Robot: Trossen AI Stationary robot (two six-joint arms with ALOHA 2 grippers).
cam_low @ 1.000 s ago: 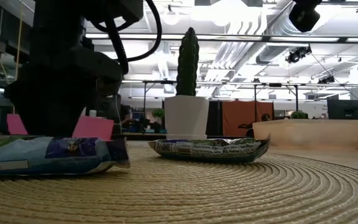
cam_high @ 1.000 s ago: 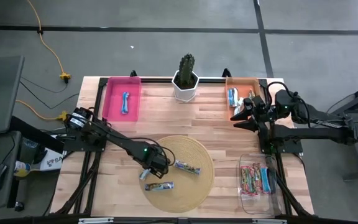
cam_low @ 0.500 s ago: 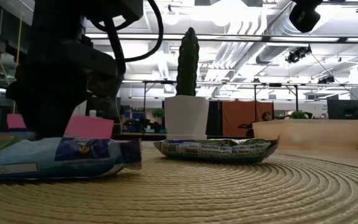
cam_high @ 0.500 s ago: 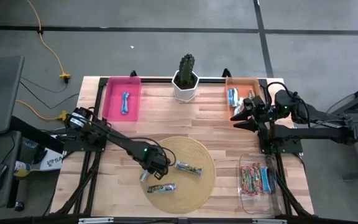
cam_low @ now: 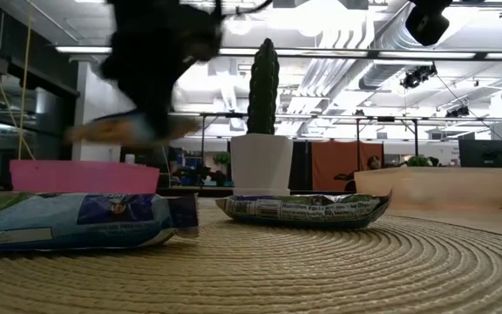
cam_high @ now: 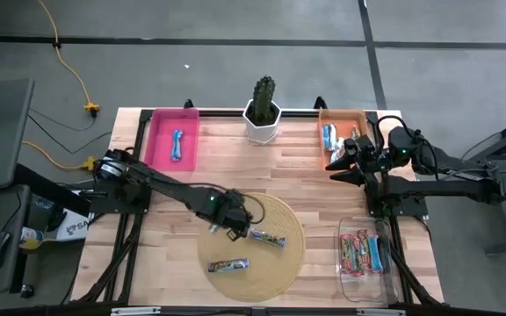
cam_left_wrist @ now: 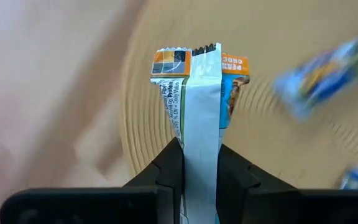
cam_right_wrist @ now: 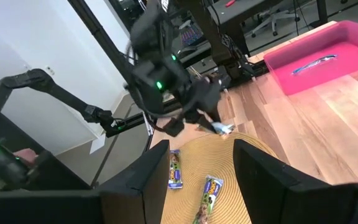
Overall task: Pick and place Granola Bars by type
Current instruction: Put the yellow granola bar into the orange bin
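Note:
My left gripper [cam_high: 233, 226] hangs over the left part of the round woven mat [cam_high: 281, 211] and is shut on a granola bar [cam_left_wrist: 197, 87] with an orange, white and blue wrapper. In the low view that bar [cam_low: 120, 129] is blurred, well above the mat. Two more bars lie flat on the mat, one [cam_high: 266, 237] near its middle and one [cam_high: 228, 264] near its front edge. My right gripper [cam_high: 341, 164] waits open beside the orange bin [cam_high: 351, 116]. The right wrist view shows my left gripper [cam_right_wrist: 197, 115] and both mat bars. My left gripper pinches the granola bar between its two fingers [cam_left_wrist: 169, 165], at the bar's rear part [cam_left_wrist: 201, 134]. The rest of the wrapper sticks out sideways, across the fingers. The bar is lifted clear of the mat, lying about level below the gripper.
A pink bin [cam_high: 158, 145] at the far left holds one blue bar [cam_high: 177, 143]. The orange bin at the far right holds bars, and a clear bin [cam_high: 345, 263] at the near right holds several. A potted cactus [cam_high: 263, 110] stands at the far edge between the bins.
My left gripper has risen from the mat's left edge with the bar shut between its fingers, and has moved a little toward the table's right. The bar is now lifted clear of the mat. The near bar on the mat slid slightly to the right.

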